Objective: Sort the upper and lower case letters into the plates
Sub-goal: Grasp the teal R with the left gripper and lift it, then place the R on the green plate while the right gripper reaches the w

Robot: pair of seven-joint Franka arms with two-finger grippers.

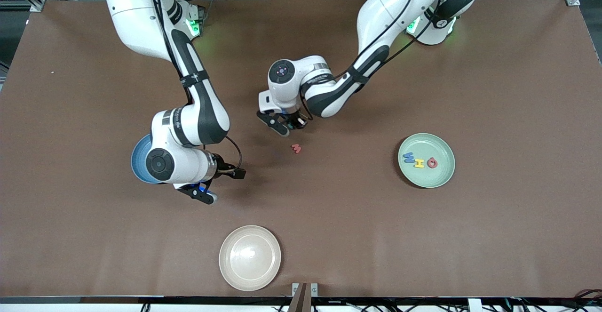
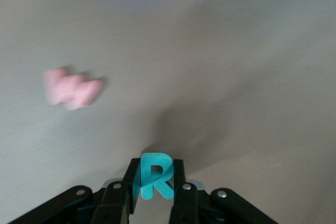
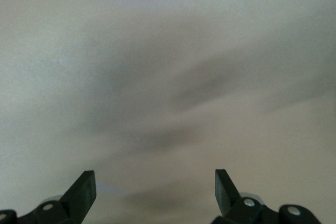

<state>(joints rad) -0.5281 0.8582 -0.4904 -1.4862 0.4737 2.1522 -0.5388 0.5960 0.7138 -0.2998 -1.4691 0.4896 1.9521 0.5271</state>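
In the front view the left hand (image 1: 285, 126) hovers above the brown surface (image 1: 494, 91) near its middle, just beside a pink letter (image 1: 296, 148); the pale green plate (image 1: 444, 176) holds blue, yellow and red letters, and the blue plate (image 1: 138, 156) lies partly under the right arm. The right hand (image 1: 203, 195) waits beside it. The left wrist view shows the fingers (image 2: 119, 199) clamped on a teal R (image 2: 154, 176). In the right wrist view the fingers (image 3: 84, 191) stand wide apart, holding nothing.
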